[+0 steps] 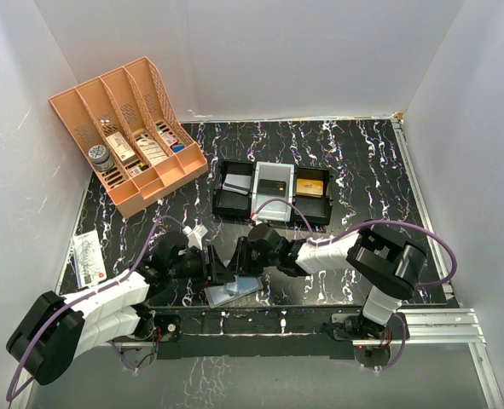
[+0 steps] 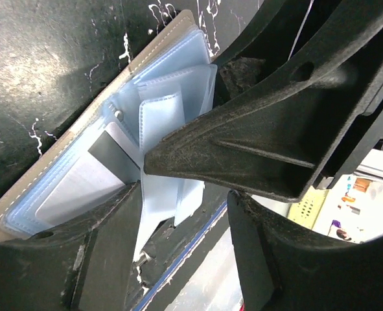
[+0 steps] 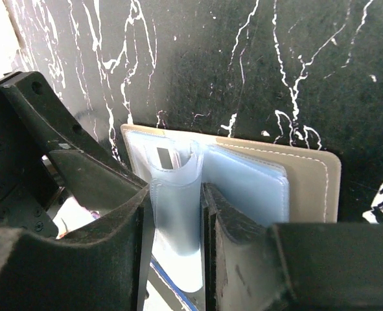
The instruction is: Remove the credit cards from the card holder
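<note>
Right jaws pinch card holder (image 3: 314, 184) beside table (image 1: 362, 162) edge.

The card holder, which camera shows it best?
The right wrist view: the card holder lies open on the table, tan cover and blue sleeves plain, the right gripper pinching one sleeve. The left wrist view shows mostly sleeves behind black fingers. The top view shows it small, partly under the left gripper.

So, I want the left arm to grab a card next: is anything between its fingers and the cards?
Yes. The visible card sits inside the clear sleeves of the card holder, so plastic covers it. The right gripper pinches one of them upright with its fingers; nothing else visible is in the way.
</note>
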